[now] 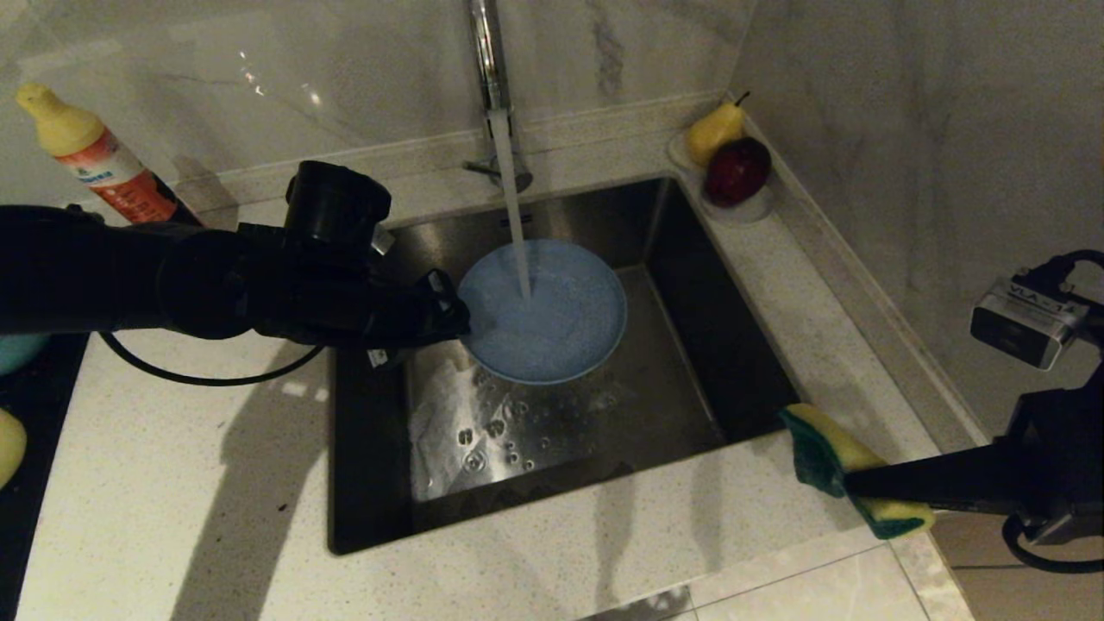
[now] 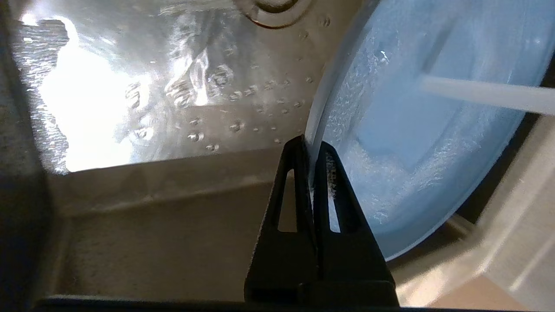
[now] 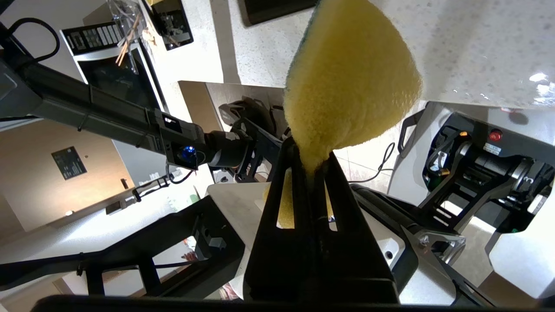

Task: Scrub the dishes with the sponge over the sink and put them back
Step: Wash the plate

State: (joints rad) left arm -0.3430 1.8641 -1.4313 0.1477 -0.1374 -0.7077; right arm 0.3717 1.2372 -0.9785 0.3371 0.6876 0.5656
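The left end effector (image 1: 453, 315) is clamped on the left rim of the plate (image 1: 552, 319), held tilted over the sink (image 1: 690, 362) under the tap (image 1: 492, 78) stream. Keep that tilt so the suds drain; hold the rim firmly, since it is probably slippery. The right end effector (image 1: 849, 483) pinches the sponge (image 1: 832, 457) over the near-right surface (image 1: 172, 500). Counted: one plate, one sponge, one bottle (image 1: 99, 159), one pear (image 1: 714, 131), one apple (image 1: 738, 170).

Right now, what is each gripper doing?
Left gripper: shut on the plate rim, under the tap water.
Right gripper: shut on the sponge.
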